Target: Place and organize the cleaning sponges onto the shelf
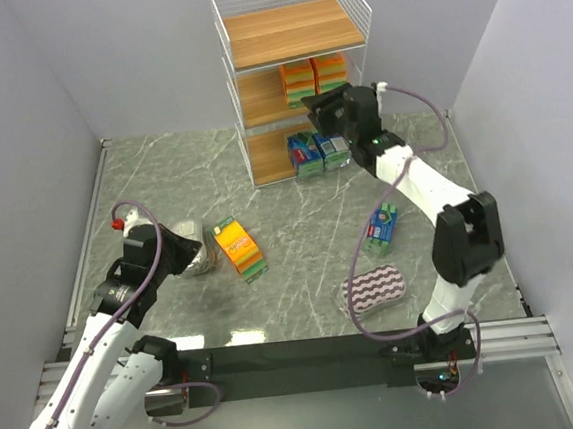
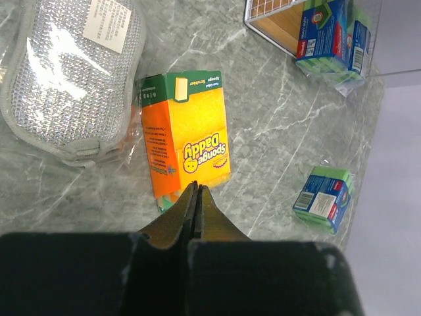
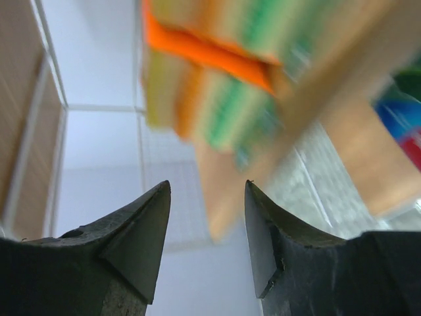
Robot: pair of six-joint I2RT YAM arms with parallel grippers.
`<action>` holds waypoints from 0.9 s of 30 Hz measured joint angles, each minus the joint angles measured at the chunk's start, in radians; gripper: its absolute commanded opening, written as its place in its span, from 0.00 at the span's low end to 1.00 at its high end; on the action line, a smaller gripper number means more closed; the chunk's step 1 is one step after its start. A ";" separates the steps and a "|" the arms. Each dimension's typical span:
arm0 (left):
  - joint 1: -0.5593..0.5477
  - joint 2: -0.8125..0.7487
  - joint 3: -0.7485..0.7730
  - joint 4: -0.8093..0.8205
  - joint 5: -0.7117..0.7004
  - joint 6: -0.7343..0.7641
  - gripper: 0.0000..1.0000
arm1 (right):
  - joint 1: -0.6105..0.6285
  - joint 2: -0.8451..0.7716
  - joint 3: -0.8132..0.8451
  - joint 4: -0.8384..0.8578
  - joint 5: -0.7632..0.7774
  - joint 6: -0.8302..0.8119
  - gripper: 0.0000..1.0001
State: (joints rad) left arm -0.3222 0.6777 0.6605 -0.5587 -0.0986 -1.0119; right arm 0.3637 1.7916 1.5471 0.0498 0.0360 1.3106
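Left pincer (image 2: 197,187) clenched, empty, tips aimed at the orange-yellow pack (image 2: 187,141), which lies flat just left of the counter's (image 1: 297,224) middle beside the silvery sponge (image 2: 69,72). Right pincer (image 3: 207,184) half open, empty, facing the orange packs (image 1: 314,74) on the shelf's (image 1: 291,31) middle tier, at the far edge.

A grey, white-veined marble-pattern worktop (image 1: 297,224) is enclosed on three sides by plain pale walls (image 1: 28,127); a black strip (image 1: 299,354) and aluminium rails (image 1: 513,335) run along its near edge.
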 measured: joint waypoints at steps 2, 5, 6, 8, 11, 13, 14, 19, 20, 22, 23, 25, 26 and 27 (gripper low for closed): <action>0.000 0.000 0.000 0.002 0.000 0.000 0.01 | -0.001 -0.072 -0.101 0.023 -0.006 -0.009 0.56; 0.000 0.003 0.000 0.005 0.000 0.001 0.01 | 0.006 -0.168 -0.209 0.034 -0.037 -0.038 0.56; 0.000 0.007 0.000 0.010 0.000 0.001 0.01 | 0.011 -0.197 -0.237 0.033 -0.052 -0.058 0.56; 0.000 0.019 -0.001 0.024 0.000 0.001 0.01 | 0.039 -0.249 -0.280 0.021 -0.064 -0.106 0.56; 0.000 0.042 -0.003 0.037 0.001 0.001 0.01 | 0.132 -0.322 -0.383 0.029 -0.086 -0.153 0.56; 0.000 0.056 -0.003 0.044 0.000 0.001 0.01 | 0.218 -0.363 -0.498 0.040 -0.104 -0.157 0.56; 0.000 0.060 -0.003 0.046 0.000 0.002 0.01 | 0.263 -0.372 -0.558 0.054 -0.118 -0.154 0.56; 0.000 0.073 -0.003 0.050 -0.009 0.005 0.01 | 0.445 -0.330 -0.742 0.048 -0.153 -0.099 0.56; 0.000 0.077 -0.003 0.050 -0.012 0.005 0.01 | 0.465 -0.314 -0.745 0.047 -0.158 -0.091 0.56; 0.000 0.083 -0.003 0.051 -0.014 0.005 0.01 | 0.507 -0.278 -0.736 0.063 -0.180 -0.068 0.56; 0.000 0.086 -0.003 0.051 -0.015 0.005 0.01 | 0.519 -0.259 -0.726 0.073 -0.189 -0.055 0.56; 0.000 0.087 -0.003 0.052 -0.015 0.005 0.01 | 0.529 -0.224 -0.704 0.102 -0.204 -0.030 0.56; 0.000 0.086 -0.003 0.053 -0.015 0.005 0.01 | 0.529 -0.213 -0.698 0.113 -0.208 -0.020 0.56; 0.000 0.085 -0.003 0.054 -0.016 0.005 0.01 | 0.530 -0.200 -0.691 0.126 -0.211 -0.006 0.56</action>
State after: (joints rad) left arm -0.3222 0.7631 0.6579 -0.5049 -0.1146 -1.0073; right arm 0.8940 1.5917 0.8558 0.1757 -0.1753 1.3041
